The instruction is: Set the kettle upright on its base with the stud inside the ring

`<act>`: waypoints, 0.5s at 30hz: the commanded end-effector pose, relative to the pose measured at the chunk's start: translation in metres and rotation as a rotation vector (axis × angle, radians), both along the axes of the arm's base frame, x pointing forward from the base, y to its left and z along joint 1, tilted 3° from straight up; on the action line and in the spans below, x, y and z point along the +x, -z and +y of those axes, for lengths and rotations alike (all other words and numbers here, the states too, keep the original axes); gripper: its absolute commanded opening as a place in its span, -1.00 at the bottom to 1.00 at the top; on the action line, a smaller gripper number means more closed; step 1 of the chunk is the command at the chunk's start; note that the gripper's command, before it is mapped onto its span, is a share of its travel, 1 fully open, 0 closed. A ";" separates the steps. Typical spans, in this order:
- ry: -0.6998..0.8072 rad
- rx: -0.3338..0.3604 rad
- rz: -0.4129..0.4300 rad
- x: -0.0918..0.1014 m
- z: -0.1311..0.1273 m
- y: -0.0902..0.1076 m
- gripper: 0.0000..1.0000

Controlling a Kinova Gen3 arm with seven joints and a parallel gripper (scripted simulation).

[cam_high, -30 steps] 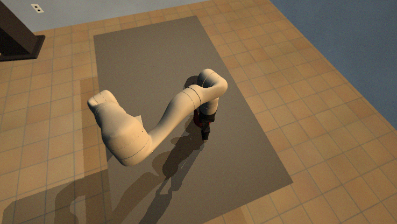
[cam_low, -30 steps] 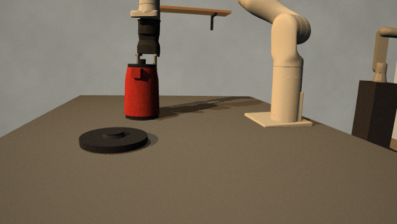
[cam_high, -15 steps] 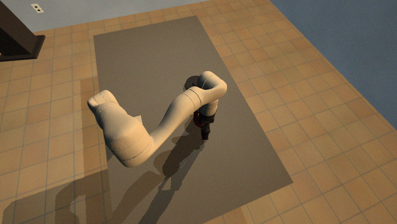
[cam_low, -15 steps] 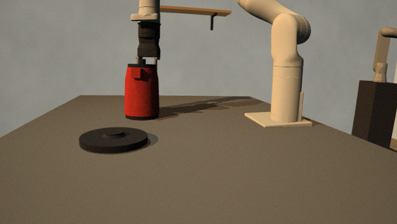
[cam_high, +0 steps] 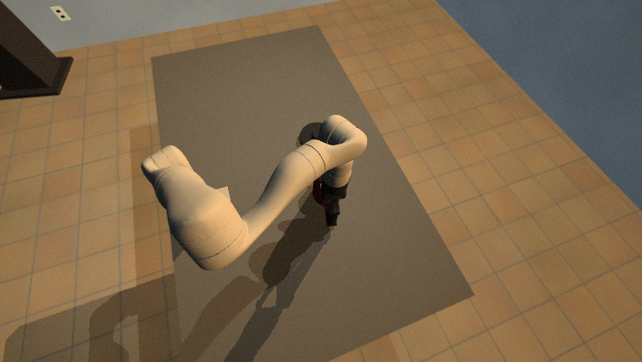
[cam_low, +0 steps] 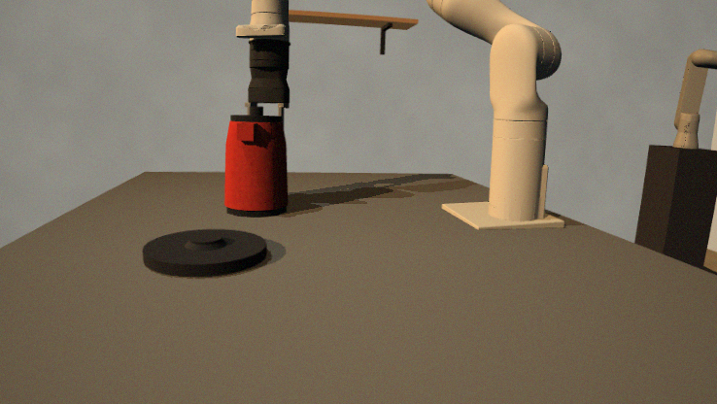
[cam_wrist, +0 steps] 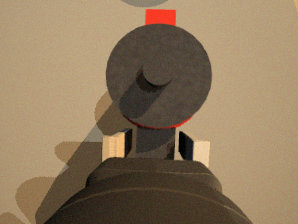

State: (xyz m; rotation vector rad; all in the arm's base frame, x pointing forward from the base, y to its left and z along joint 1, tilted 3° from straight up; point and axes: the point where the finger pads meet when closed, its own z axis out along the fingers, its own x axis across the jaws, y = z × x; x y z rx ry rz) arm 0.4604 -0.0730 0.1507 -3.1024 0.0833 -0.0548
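Observation:
The red kettle (cam_low: 256, 165) stands upright on the table, apart from its base. In the wrist view I look down on its dark lid (cam_wrist: 158, 76) with a knob, and its red spout (cam_wrist: 161, 18) points toward the base. My gripper (cam_low: 264, 108) is open just above the kettle's top. Its pale fingers straddle the dark handle without closing on it. In the overhead view the arm hides most of the kettle (cam_high: 317, 193).
The arm's mount plate (cam_low: 501, 215) sits at the table's far right. A dark cabinet (cam_low: 677, 200) stands beyond the right edge. A wall shelf (cam_low: 351, 19) hangs behind.

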 end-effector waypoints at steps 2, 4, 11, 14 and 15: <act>0.000 -0.001 -0.002 0.000 0.000 -0.001 1.00; 0.000 -0.001 -0.002 0.000 0.000 -0.001 1.00; 0.000 -0.001 -0.002 0.000 0.000 -0.001 1.00; 0.000 -0.001 -0.002 0.000 0.000 -0.001 1.00; 0.000 -0.001 -0.002 0.000 0.000 -0.001 -1.00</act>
